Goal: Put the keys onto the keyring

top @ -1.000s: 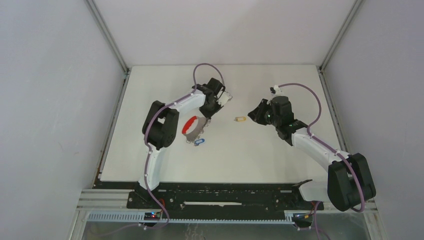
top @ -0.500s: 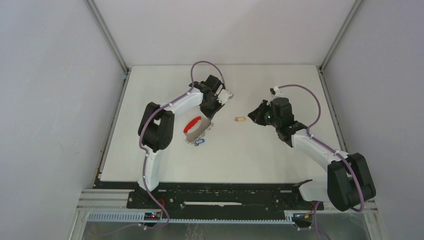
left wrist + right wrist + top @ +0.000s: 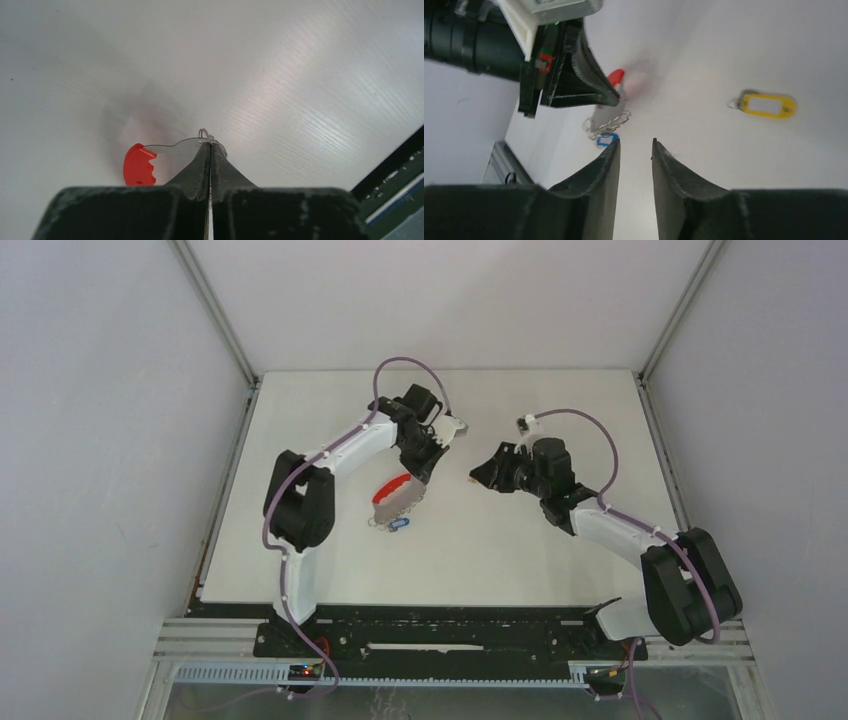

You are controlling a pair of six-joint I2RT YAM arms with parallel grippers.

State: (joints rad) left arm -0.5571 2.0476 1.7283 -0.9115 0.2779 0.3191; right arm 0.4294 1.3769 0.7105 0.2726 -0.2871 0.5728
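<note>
My left gripper [image 3: 210, 144] is shut on the thin metal edge of the keyring [image 3: 182, 150], whose red band [image 3: 138, 165] shows to the left of the fingers. From above, the keyring [image 3: 393, 495] hangs tilted below the left gripper [image 3: 418, 480], and the blue key [image 3: 398, 525] dangles from its wire clips. The yellow key [image 3: 769, 106] lies flat on the table, below my right gripper [image 3: 636, 142], which is open with nothing between its fingers. In the top view the right gripper [image 3: 478, 477] hides the yellow key.
The white table [image 3: 520, 550] is walled on three sides. In the right wrist view the left gripper [image 3: 616, 100] and the keyring [image 3: 611, 120] sit just beyond my right fingertips. A black rail [image 3: 450, 625] runs along the near edge.
The right gripper has moved left, now covering the yellow key in the top view, and its jaws have opened wider. The left arm has shifted slightly, tilting the keyring.
</note>
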